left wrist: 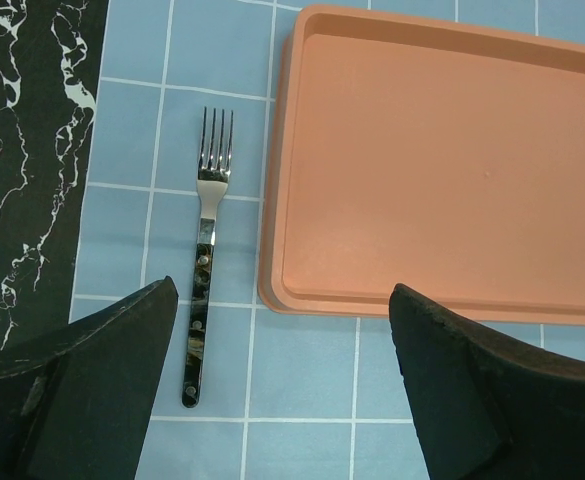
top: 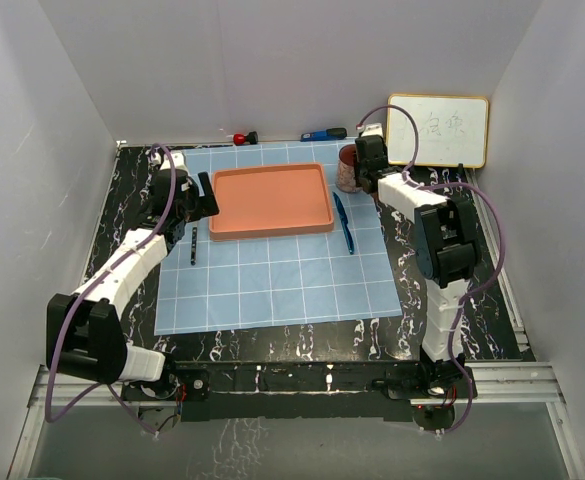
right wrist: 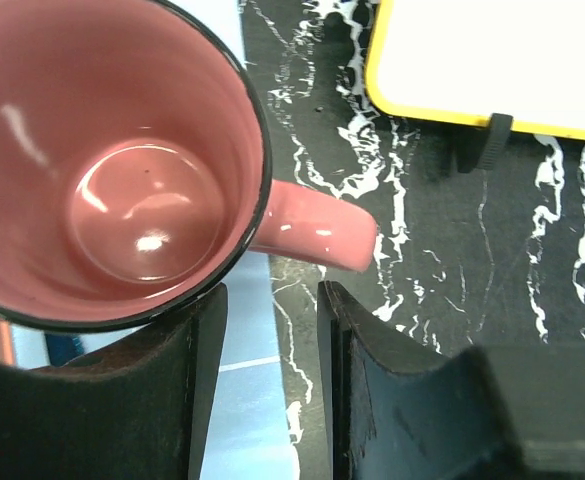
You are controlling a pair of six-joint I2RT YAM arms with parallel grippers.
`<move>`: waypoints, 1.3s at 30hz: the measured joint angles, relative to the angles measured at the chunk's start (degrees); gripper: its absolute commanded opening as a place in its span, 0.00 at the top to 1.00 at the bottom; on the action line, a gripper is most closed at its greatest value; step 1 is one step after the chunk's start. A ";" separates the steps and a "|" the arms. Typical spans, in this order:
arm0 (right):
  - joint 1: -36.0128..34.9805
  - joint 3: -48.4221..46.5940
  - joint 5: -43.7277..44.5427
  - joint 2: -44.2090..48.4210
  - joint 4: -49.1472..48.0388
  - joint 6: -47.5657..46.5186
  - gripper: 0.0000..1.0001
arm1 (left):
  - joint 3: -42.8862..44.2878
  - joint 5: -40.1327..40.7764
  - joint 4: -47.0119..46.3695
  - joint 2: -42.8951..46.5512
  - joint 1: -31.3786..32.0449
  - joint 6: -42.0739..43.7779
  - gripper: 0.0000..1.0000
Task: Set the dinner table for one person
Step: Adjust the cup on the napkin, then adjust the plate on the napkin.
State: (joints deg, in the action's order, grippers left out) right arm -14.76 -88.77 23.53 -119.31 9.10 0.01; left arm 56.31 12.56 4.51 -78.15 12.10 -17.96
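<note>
Left claw [left wrist: 284, 290] spread wide, grasping nothing; right claw [right wrist: 270, 290] parted a little, released, nothing between its fingers. Across most of the overhead frame, the dinner table [top: 272, 345], black with white veins. At its centre, a blue checked cloth [top: 282, 285]. On the cloth's upper half, an orange tray [top: 270, 198]. At upper right, 1 whiteboard [top: 438, 130]. Just left of it, a pink mug [right wrist: 122, 160], handle just beyond the right claw's fingertips. Left of the tray, 1 fork [left wrist: 204, 270], near the left claw. Right of the tray, 1 slim blue utensil [top: 344, 222].
</note>
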 measured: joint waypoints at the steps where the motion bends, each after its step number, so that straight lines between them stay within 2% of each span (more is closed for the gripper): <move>1: 0.00 -0.02 -1.29 0.22 0.13 0.07 0.60 | 0.00 -0.15 0.00 -0.11 0.00 0.00 0.14; 9: -0.02 -0.07 -12.22 4.83 1.90 2.21 0.59 | 0.04 -1.53 -0.07 -0.83 0.00 0.00 0.14; 21: -0.24 -0.61 -28.22 10.10 2.45 8.31 0.62 | 0.20 0.35 -2.25 -7.19 0.00 -0.09 0.15; 30: -0.70 2.45 -33.40 8.90 3.06 10.64 0.65 | 3.82 2.12 -5.88 -18.58 -0.42 0.83 0.21; 39: -1.90 3.50 -34.86 6.71 2.93 10.91 0.66 | 4.13 0.39 -11.34 -20.09 -0.44 0.85 0.23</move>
State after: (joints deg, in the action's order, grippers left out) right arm -16.67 -85.27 -11.33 -112.60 12.03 10.92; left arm 60.45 12.95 -6.83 -98.24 11.66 -17.10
